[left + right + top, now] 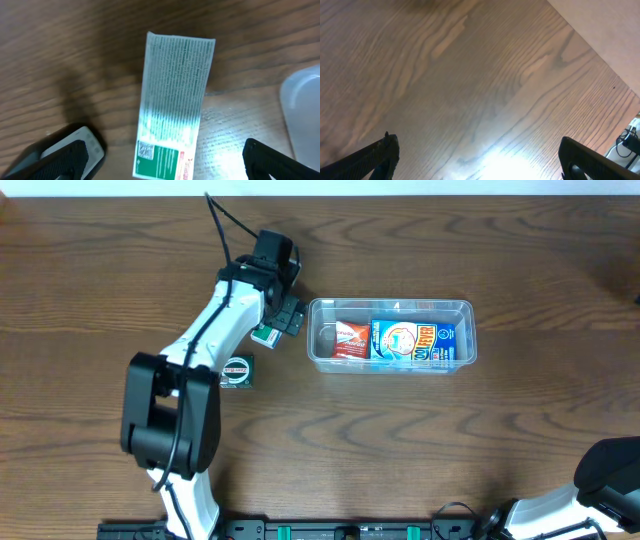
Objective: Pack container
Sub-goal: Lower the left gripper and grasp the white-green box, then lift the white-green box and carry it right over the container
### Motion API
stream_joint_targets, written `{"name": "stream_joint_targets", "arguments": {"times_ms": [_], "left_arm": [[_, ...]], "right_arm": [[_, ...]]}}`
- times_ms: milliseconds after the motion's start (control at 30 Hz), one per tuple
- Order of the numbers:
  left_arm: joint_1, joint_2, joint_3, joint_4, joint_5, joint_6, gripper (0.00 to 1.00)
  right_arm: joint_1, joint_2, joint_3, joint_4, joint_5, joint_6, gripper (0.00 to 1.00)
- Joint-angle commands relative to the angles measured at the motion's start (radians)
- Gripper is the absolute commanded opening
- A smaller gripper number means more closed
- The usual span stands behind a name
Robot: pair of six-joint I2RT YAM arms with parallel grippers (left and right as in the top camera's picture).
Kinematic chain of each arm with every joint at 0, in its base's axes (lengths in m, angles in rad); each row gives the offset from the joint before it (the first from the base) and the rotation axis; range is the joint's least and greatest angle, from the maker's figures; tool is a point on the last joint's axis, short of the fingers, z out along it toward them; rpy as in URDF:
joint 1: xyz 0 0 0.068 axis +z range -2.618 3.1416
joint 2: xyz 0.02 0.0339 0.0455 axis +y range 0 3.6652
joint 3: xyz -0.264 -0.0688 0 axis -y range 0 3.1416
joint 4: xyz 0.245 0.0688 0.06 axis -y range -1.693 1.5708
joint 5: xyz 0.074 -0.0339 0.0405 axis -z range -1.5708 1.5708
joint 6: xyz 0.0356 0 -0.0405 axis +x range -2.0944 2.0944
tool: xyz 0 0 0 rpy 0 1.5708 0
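A dark brown wooden table [480, 440] fills nearly the whole overhead view, its grain running left to right in long wavy bands. Past its far edge lies a thin pale strip [400, 187]. Along the near edge sits a black rail [330, 530] with small green clips [283, 531], and thin dark cables [455, 512] loop just right of it. In the right wrist view the tabletop ends along a diagonal edge, with a plain pale tan surface [610, 30] beyond it and a few wires [630, 137] at the right border. Bright glare [505, 165] lies on the wood there.
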Motion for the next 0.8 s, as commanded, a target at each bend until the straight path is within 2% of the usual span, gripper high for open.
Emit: {"name": "stream_joint_targets", "arguments": {"times_ms": [0, 200, 333, 467, 767], "left_arm": [[0.003, 0.031, 0.003, 0.014, 0.000, 0.003, 1.00], [0.003, 0.062, 0.003, 0.043, 0.075, 0.045, 0.99], [0.003, 0.064, 0.003, 0.050, 0.079, 0.047, 0.93], [0.004, 0.069, 0.003, 0.050, 0.079, 0.047, 0.91], [0.005, 0.105, 0.003, 0.051, 0.078, 0.047, 0.77]], "right_arm": [[-0.008, -0.008, 0.005, -0.001, 0.005, -0.006, 0.99], [-0.008, -0.008, 0.005, -0.001, 0.005, -0.006, 0.99], [-0.008, -0.008, 0.005, -0.001, 0.005, -0.006, 0.99], [-0.008, -0.008, 0.005, -0.001, 0.005, -0.006, 0.99], [-0.008, -0.008, 0.005, -0.001, 0.005, -0.006, 0.99]]}}
